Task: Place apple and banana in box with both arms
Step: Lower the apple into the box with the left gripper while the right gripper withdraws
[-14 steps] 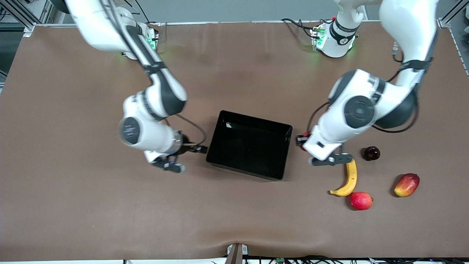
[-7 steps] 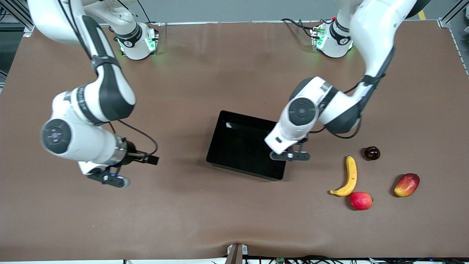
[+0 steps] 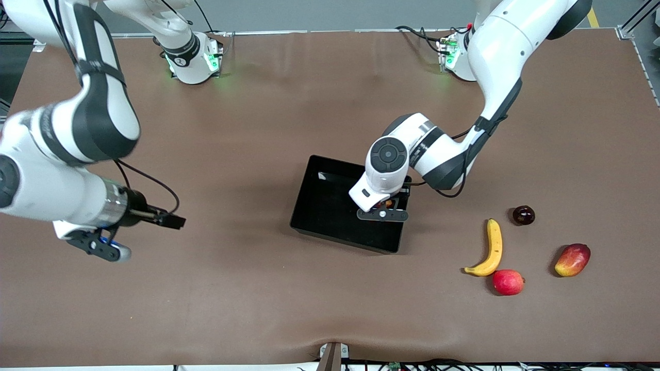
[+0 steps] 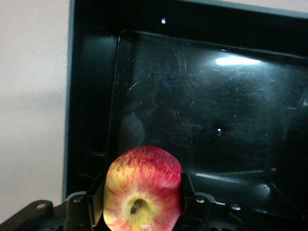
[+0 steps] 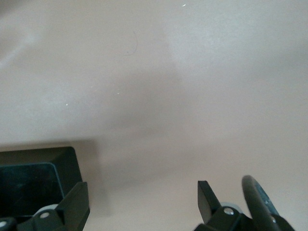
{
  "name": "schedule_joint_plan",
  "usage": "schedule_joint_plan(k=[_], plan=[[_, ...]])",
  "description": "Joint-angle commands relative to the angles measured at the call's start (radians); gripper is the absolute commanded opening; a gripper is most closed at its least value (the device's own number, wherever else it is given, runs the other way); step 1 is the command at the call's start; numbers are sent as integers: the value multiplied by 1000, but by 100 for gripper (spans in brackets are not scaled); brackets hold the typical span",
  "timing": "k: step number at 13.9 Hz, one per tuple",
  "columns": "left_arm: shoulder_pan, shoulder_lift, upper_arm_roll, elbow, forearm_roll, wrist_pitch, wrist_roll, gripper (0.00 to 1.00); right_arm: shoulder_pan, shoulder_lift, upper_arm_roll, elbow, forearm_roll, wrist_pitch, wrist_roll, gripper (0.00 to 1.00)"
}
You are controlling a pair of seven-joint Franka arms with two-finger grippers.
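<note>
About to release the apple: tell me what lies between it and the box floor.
Nothing visible. The left tool holds the small red-and-yellow streaked apple directly above the bare floor of the shallow glossy black plastic box, inside its walls; no other fruit lies there.

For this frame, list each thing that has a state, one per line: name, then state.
Apple: held in the left pincer, over the box.
Box: empty, on the table.
Banana: lying on the table, untouched.
Left pincer: shut on the apple, over the box.
Right pincer: open, empty, over bare table toward the right arm's end.
Pink-red fruit, mango, dark fruit: lying on the table.
</note>
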Motion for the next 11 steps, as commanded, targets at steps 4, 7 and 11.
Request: schedule_joint_plan(k=[4,7,11], plan=[[-35,69,4,8,53,15,-64,0,-102,-153,12,-16,-13,-113,-223,100],[-37,112,4,8,114,35,-150,0,-90,-271,-96,-19,0,-202,-327,100],[-43,118,4,8,111,36,-167,70,-93,-388,-116,-79,-13,-220,-338,100]])
